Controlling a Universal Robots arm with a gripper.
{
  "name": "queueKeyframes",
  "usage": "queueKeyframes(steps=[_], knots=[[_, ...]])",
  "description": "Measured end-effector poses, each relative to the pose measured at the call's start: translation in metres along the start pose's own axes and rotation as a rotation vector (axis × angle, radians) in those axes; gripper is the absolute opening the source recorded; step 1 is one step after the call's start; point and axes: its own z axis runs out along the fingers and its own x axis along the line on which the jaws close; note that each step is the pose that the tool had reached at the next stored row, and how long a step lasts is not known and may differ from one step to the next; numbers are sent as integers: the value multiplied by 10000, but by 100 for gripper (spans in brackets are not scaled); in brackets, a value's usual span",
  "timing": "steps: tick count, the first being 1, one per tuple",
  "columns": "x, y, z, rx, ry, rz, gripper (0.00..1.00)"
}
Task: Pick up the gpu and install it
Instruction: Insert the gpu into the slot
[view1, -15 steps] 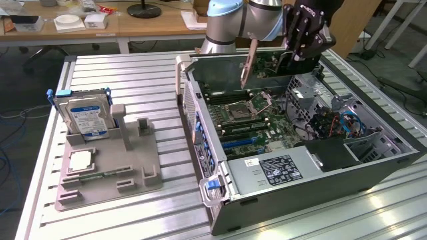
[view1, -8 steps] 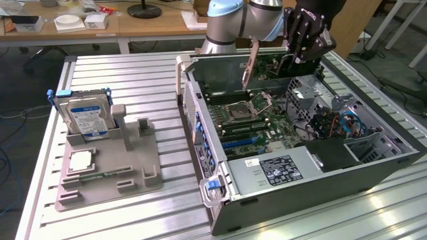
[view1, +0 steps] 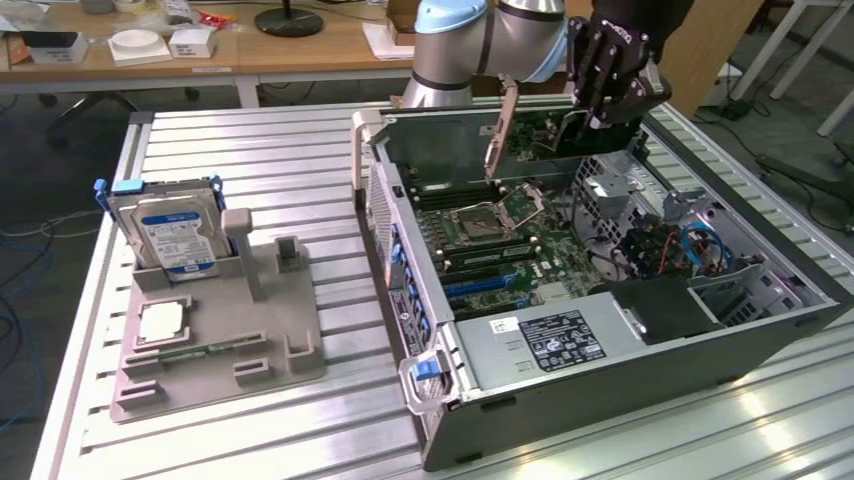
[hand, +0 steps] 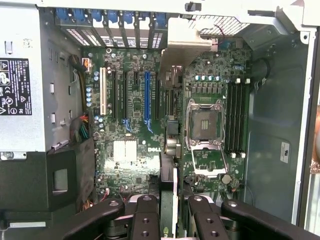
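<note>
Exterior view: gpu lifted and held over the open case, not yet seated

The pickup part of the job looked done. The pincer (view1: 597, 105) hung above the far end of the open computer case (view1: 627, 390), closed on the gpu (view1: 538, 130). The card hung on edge with green board showing, and its bracket strip was toward the exterior view's left. It was clear of the surface (view1: 267, 430) and well apart from the grey holder tray (view1: 220, 340) at the exterior view's left. On that tray the hard drive (view1: 167, 232) stood upright and a memory stick (view1: 200, 352) lay flat.

In the wrist view, the pincer (hand: 170, 215) had the gpu (hand: 169, 192) pinched between its dark fingers (hand: 145, 220). The card was seen edge-on, running away from the camera to its silvery bracket. Beneath it lay the motherboard (hand: 132, 150). The row of expansion slots, a blue slot (hand: 147, 97) among them, sat just to one side of the card's line, and the empty processor socket (hand: 202, 122) sat to the other.

By my judgement the installing was not done. In the exterior view the card appeared to be raised above the board, and no slot held its edge. Whether it stood exactly over a slot could not be told.
</note>
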Motion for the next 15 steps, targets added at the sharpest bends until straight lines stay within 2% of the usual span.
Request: queueKeyframes(steps=[9,15], knots=[[3,2,39,-1,0,0,27],[11,6,142,0,-1,0,27]])
